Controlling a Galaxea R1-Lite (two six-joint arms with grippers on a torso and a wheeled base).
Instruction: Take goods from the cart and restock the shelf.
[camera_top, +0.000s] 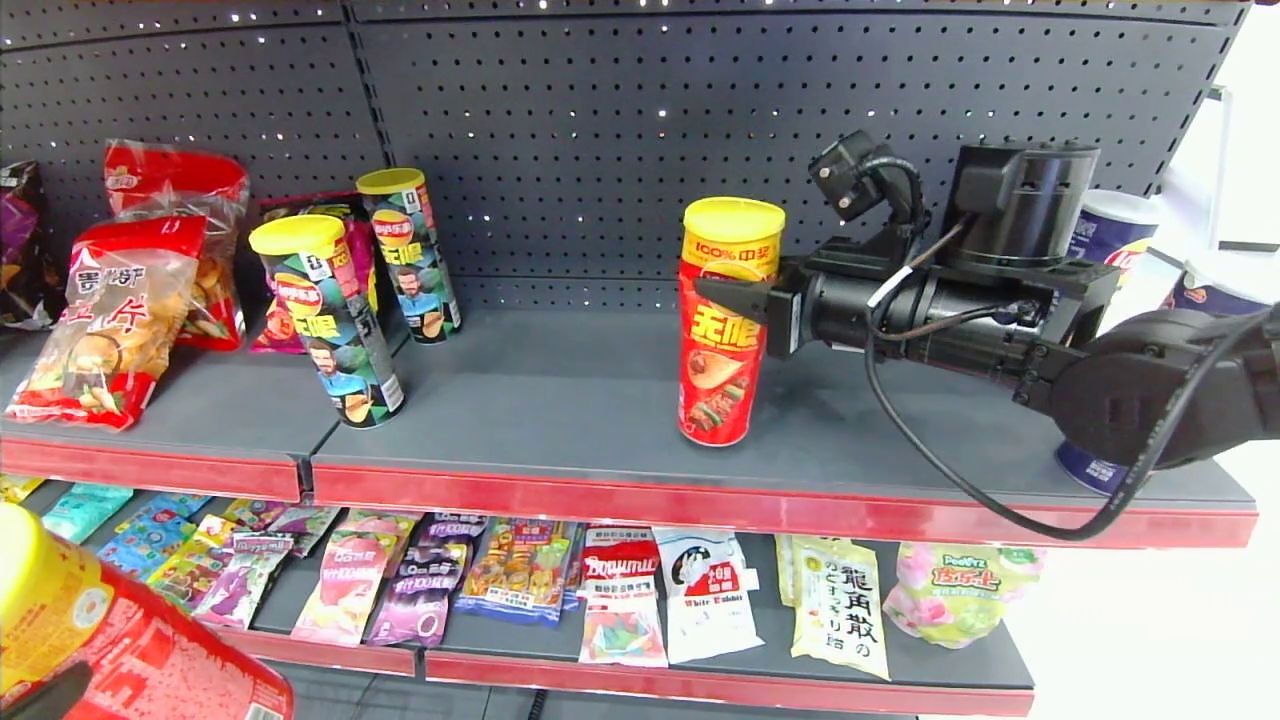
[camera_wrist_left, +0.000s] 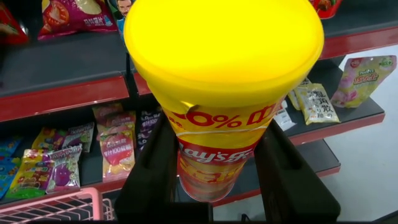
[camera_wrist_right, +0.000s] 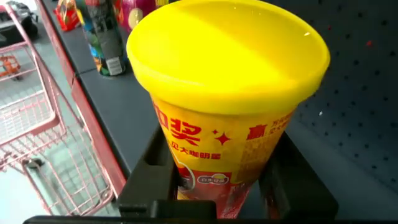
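**Chip cans gripped in both end effectors at the shelf**

Chip can (camera_top: 725, 330), red with a yellow lid, stands upright near the middle of the upper shelf (camera_top: 560, 400), its base at the shelf board. The right end effector (camera_top: 730, 300) is clenched on its upper half, one finger on each side. The right arm comes in from the right, stretched nearly level above the board, with the wrist turned so the fingers point sideways at the can. In the right wrist view the same can (camera_wrist_right: 227, 93) sits between the two black fingers (camera_wrist_right: 149, 180), with the pink cart (camera_wrist_right: 37, 124) below and beside the shelf edge.

The left arm is held low, in front of the lower shelf (camera_top: 880, 665). The left end effector (camera_wrist_left: 214, 186) is grasping a second chip can (camera_wrist_left: 217, 124), also red with a yellow lid, between its fingers (camera_wrist_left: 292, 174). In the head view this second chip can (camera_top: 100, 640) lies tilted at the lower left corner.

Two dark patterned cans (camera_top: 325, 320) stand further left on the upper shelf, near red snack bags (camera_top: 110, 320). Candy packets (camera_top: 620, 590) lie along the lower shelf.
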